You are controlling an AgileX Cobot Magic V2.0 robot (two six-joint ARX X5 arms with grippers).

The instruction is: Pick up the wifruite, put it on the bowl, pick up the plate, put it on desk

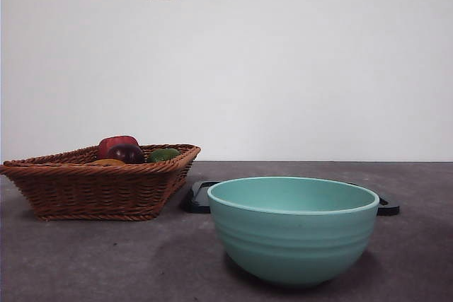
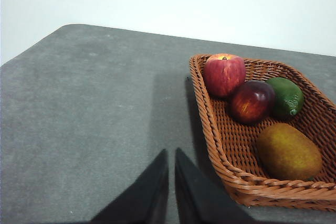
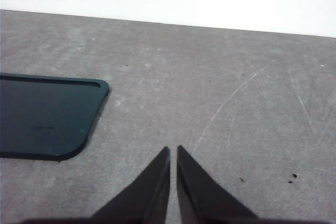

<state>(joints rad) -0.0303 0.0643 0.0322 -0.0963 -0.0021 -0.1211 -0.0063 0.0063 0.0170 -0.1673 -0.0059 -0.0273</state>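
Front view barely shows the wifruite (image 2: pixel 289 152) in the basket (image 2: pixel 220 129); left wrist shows it fully. Both the left gripper (image 2: pixel 171 153) and right gripper (image 3: pixel 173 150) are closed, holding nothing.

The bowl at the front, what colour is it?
Mint green, with faint ribs around the outside of the bowl; the front view shows it best.

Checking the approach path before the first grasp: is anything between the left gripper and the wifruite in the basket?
Only the wicker basket's near wall lies between the left gripper and the wifruite. From above, the wifruite is uncovered, beside the dark red fruit and green fruit.
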